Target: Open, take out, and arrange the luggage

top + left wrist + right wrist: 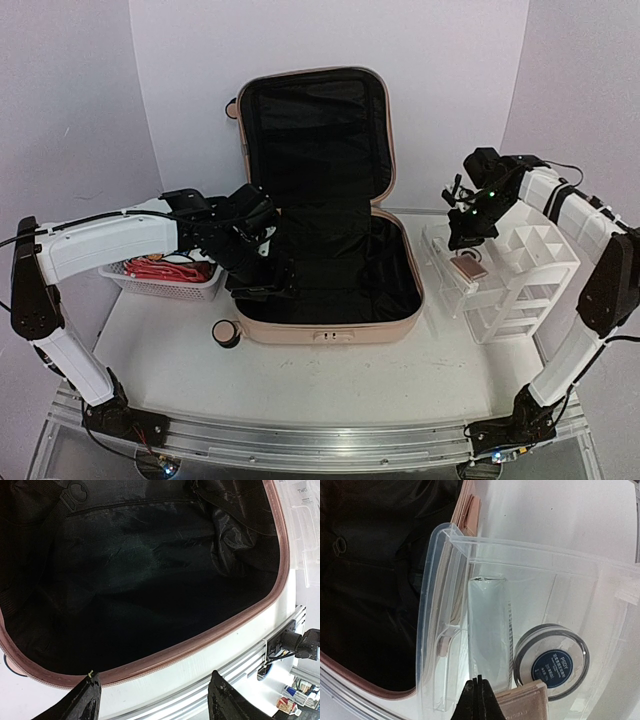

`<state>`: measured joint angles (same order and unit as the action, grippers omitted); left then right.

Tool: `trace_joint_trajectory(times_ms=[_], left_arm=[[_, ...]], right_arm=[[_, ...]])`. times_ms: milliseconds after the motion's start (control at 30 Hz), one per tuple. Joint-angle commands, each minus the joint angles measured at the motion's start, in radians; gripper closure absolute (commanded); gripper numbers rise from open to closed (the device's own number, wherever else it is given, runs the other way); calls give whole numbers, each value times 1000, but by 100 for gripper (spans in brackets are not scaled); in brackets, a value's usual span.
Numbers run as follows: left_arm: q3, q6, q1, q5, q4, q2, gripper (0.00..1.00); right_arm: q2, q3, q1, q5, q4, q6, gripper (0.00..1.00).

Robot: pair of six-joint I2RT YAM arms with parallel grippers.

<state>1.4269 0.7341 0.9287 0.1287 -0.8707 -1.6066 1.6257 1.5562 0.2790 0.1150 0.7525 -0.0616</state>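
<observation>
Peach-pink hard-shell luggage (318, 262) open at table centre, lid upright, black lining exposed (wheel at front-left corner).

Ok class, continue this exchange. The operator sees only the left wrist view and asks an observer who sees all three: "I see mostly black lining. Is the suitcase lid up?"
Observer: Yes, the luggage lies open with its lid standing upright at the back.
Operator: Where is the right tool?
Observer: The right tool is shut, above a clear bin that holds a round tin.
Operator: Anything beside the case?
Observer: A white mesh basket with red items sits to its left.
</observation>
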Motion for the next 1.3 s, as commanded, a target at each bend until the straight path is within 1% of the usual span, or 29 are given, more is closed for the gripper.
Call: trace_joint_trajectory(times_ms=[0, 433, 600, 667, 833, 967, 1033, 1100, 1200, 1267], left_arm=[[38, 13, 5, -9, 26, 11, 26], [43, 10, 7, -5, 27, 2, 26], [54, 0, 7, 2, 27, -7, 26], [56, 0, 7, 3, 27, -9, 26], [63, -5, 7, 5, 26, -15, 26], [66, -3, 7, 3, 27, -14, 26], [66, -1, 7, 3, 26, -15, 26], [68, -1, 8, 3, 27, -17, 26], [73, 1, 9, 2, 26, -18, 26], [75, 1, 10, 0, 26, -19, 26]], right_arm=[[35, 13, -4, -16, 22, -17, 100], [-80, -130, -4, -162, 84, -38, 100], [-108, -137, -3, -256, 116, -18, 100], [-110, -117, -4, -265, 126, -2, 100], [-119, -59, -4, -166, 125, 28, 100], [-110, -28, -2, 0, 124, 29, 100], [-108, -14, -1, 85, 112, 12, 98], [-120, -24, 10, 139, 72, -13, 94], [-120, -33, 52, 153, 29, -32, 95], [-99, -14, 94, 124, 32, -43, 100]])
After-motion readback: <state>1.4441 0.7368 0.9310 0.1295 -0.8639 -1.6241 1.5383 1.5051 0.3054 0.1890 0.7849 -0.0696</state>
